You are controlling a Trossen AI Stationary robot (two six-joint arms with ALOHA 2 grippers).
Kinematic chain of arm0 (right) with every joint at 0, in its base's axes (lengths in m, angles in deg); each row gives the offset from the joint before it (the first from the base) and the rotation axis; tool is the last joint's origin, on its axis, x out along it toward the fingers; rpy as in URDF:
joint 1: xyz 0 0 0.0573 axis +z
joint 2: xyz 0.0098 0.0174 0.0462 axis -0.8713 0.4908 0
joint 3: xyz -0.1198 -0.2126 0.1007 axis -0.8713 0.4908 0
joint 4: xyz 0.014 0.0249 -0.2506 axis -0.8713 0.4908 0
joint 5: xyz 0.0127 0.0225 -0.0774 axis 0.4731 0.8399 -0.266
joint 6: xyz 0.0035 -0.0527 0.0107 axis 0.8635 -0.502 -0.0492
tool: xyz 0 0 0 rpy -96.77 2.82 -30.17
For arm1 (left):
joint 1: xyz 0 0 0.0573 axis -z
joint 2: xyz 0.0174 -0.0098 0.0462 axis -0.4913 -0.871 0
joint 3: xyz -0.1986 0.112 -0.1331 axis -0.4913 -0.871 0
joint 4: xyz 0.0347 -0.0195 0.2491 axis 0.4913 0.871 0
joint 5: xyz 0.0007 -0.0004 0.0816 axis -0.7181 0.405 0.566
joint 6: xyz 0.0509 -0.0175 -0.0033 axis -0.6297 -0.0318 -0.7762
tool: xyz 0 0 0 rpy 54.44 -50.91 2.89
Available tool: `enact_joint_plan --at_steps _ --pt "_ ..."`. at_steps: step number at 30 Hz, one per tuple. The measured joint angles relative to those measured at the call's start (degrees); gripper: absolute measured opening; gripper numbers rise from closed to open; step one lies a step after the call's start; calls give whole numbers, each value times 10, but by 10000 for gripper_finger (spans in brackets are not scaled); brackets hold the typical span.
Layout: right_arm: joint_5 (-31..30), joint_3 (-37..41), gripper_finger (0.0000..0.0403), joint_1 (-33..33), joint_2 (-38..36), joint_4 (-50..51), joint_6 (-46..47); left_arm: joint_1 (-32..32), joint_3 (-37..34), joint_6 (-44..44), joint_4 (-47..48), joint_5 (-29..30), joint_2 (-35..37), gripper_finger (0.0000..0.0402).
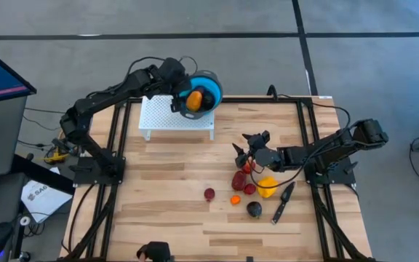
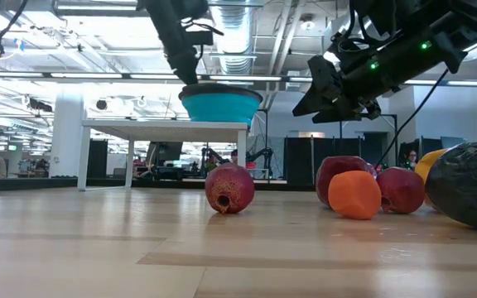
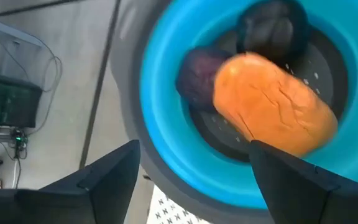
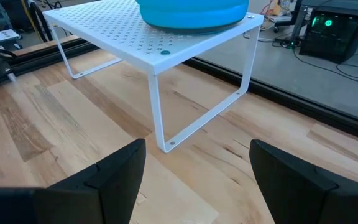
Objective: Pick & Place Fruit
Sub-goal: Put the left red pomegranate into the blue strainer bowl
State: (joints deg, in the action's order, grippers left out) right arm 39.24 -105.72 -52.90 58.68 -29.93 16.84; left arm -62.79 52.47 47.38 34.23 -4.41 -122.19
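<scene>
A: What lies under the left gripper?
B: The blue bowl, already crowded by an orange piece and two dark ones.

A: And ahead of the right gripper?
B: Bare wood up to the white rack; fruit cluster and knife just behind it.

Table: light wood planks, smooth. White shelf: metal, full of tiny holes. Blue bowl: shiny plastic. Orange fruit: matt, little cracks. Red fruit: bumpy, dull.
</scene>
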Motion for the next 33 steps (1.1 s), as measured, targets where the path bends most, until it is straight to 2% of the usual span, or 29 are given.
enact_joint_plan --at_steps 9,14,20,25,30,33 --pt "0 0 282 0 0 1 0 6 0 5 -63 -10 0 294" --pt "0 0 282 0 0 3 -5 43 0 27 -62 -95 0 282" --pt "-1 0 282 0 0 3 -10 146 -9 31 -62 -185 1 257" --pt "-1 0 282 -4 0 3 -15 241 -77 32 -75 -243 2 238" --pt "-1 0 282 -11 0 3 -17 329 -184 75 -158 -289 1 225" --pt "-1 0 282 -11 0 3 -17 377 -245 40 -208 -293 1 221"
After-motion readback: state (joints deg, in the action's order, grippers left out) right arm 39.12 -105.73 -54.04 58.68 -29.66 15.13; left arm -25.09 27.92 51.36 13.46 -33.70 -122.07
